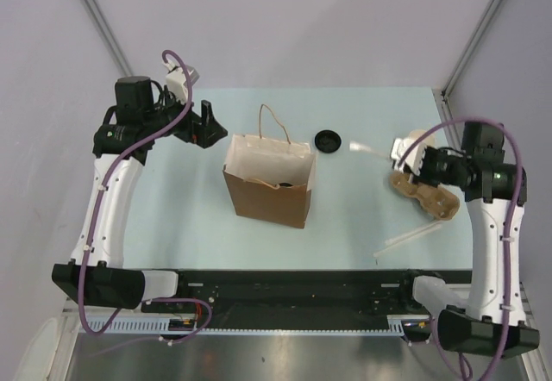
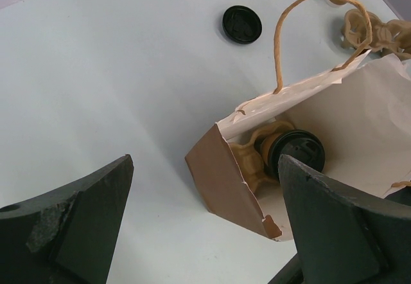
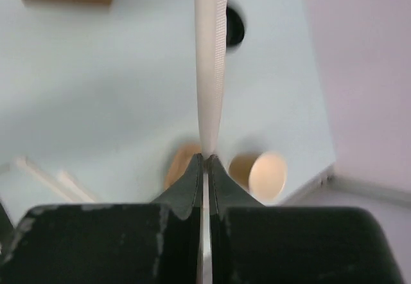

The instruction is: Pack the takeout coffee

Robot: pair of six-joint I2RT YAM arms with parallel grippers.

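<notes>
A tall brown paper bag [image 1: 267, 187] stands open mid-table. In the left wrist view, a tan cup with a black lid [image 2: 298, 152] sits inside the bag [image 2: 225, 181] in a pulp carrier [image 2: 250, 159]. A second tan cup [image 3: 266, 175], open and cream inside, is at the far right and also shows from above [image 1: 417, 138]. A loose black lid [image 1: 328, 140] lies behind the bag. My left gripper [image 1: 203, 124] is open and empty, left of the bag [image 2: 204, 168]. My right gripper [image 3: 205, 157] is shut on a white wrapped straw [image 3: 210, 59], above the table's right side [image 1: 398, 153].
A second brown pulp carrier tray [image 1: 427, 196] lies at the right under my right arm. Another white wrapped straw [image 1: 410, 236] lies near the right front. The table's far right edge and a wall post [image 1: 448, 96] are close to the open cup.
</notes>
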